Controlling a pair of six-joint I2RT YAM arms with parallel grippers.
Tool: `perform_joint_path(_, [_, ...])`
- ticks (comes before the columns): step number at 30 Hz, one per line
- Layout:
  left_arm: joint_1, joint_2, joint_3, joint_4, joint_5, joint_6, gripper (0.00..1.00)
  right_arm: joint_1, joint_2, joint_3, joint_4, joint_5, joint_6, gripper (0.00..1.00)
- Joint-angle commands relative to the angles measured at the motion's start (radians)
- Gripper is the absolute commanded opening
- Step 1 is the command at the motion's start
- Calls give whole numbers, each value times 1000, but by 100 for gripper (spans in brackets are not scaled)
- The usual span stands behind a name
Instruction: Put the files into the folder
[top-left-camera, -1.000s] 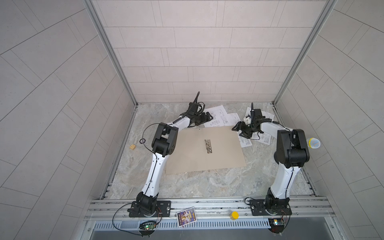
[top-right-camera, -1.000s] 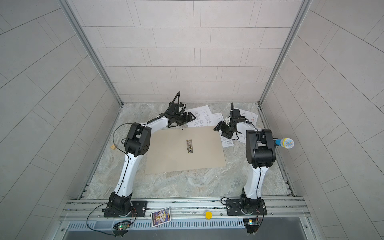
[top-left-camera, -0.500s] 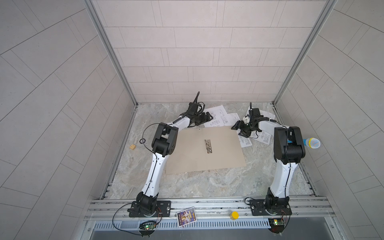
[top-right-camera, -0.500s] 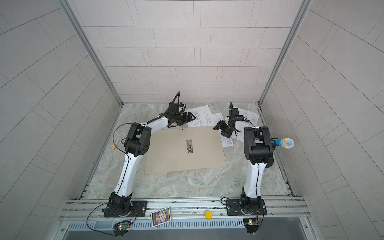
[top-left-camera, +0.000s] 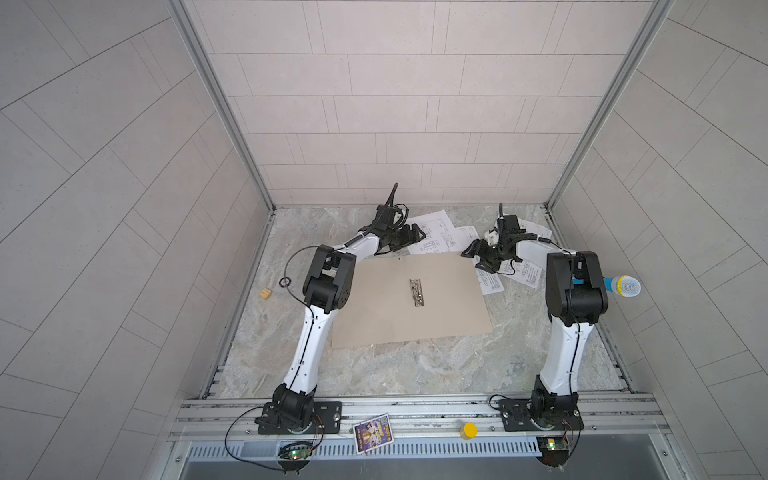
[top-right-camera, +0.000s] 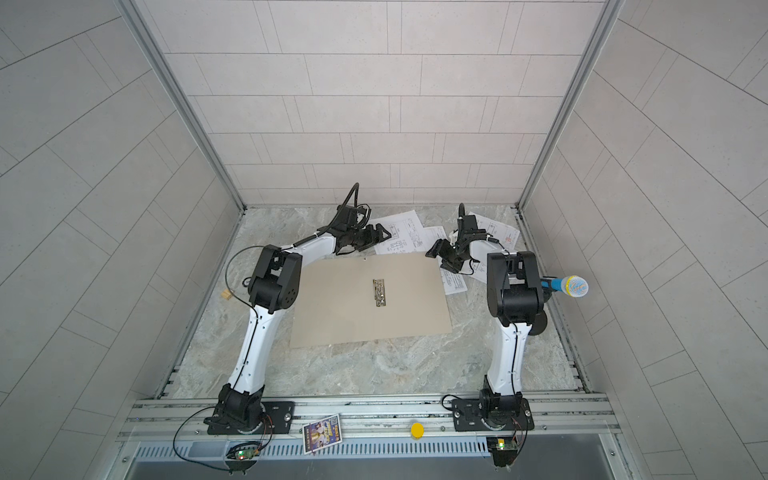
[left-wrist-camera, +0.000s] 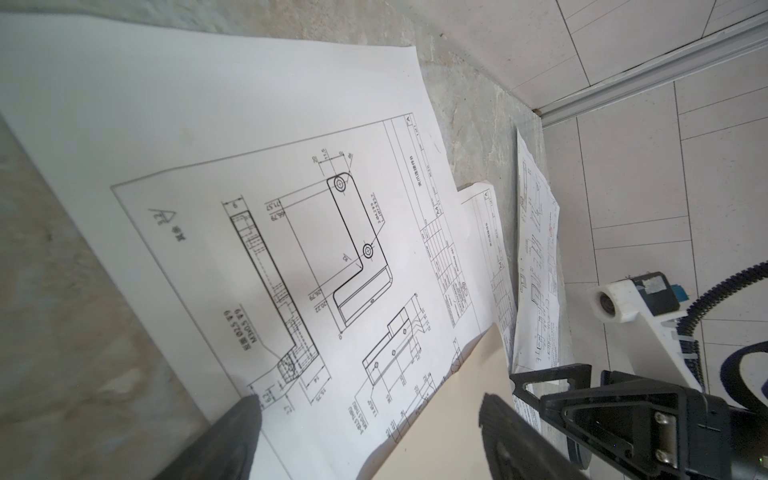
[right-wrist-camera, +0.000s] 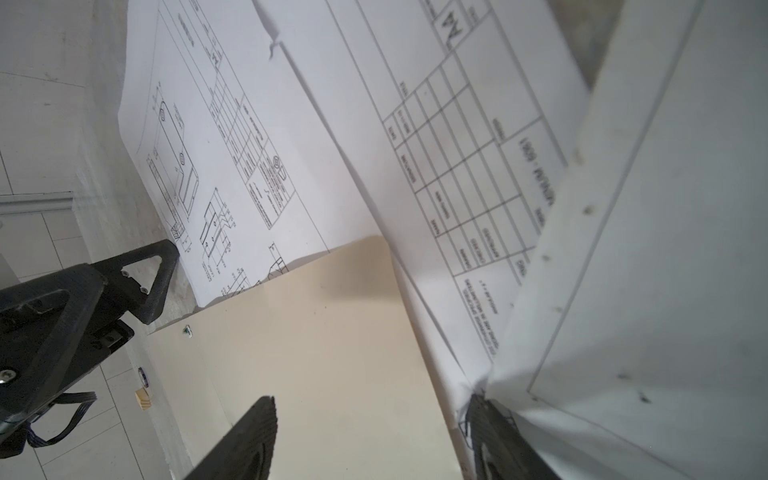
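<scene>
Folder (top-left-camera: 374, 307) lies open on worktop (top-left-camera: 415, 365). Left gripper (top-left-camera: 417, 233): jaws released, over files (top-left-camera: 436, 232). Right gripper (top-left-camera: 474, 257): jaws released, at folder's far corner.

Flat folder (top-right-camera: 332, 307), files (top-right-camera: 399, 237) behind it

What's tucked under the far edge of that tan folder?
Edges of the white drawing sheets slip beneath the folder. Their covered parts are hidden, and whether anything else lies under the cardboard cannot be seen.
</scene>
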Motion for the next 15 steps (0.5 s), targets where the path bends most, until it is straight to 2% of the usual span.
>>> perform_joint_path(1, [5,-2,-20,-3,12,-8,89,4,33,18,22,-19,-13,73])
perform_joint_path(9, [5,-7,-37,20,28,-22,89,-12,36,10,21,10,-38,71])
perform_joint_path(15, [7,-3,-43,25,29,-25,89,-13,26,-6,94,-46,-4,70])
